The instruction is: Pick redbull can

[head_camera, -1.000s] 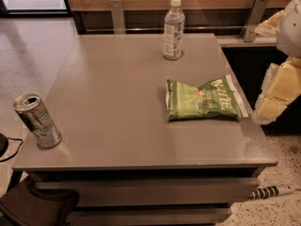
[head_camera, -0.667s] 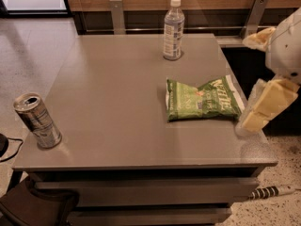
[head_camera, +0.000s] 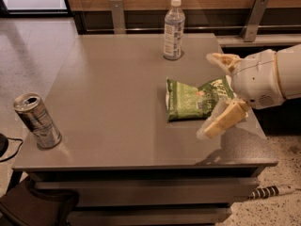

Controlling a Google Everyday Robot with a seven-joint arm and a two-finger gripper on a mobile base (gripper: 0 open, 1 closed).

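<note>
The grey counter (head_camera: 117, 93) fills the view. A white arm (head_camera: 263, 79) reaches in from the right. Its gripper (head_camera: 208, 96) is at the right end of a green bag (head_camera: 188, 100), with the fingers (head_camera: 225, 120) spread wide and holding nothing. A bottle (head_camera: 173, 29) stands near the far edge. The can (head_camera: 36, 121) stands upright at the near left corner, well apart from the gripper.

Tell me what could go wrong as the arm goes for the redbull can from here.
1. The gripper hangs open at the table's right side, right by the green chip bag. A low sweep leftward could drag the bag along.
2. The redbull can stands close to the front left corner. A glancing touch might tip it or push it off the edge.
</note>
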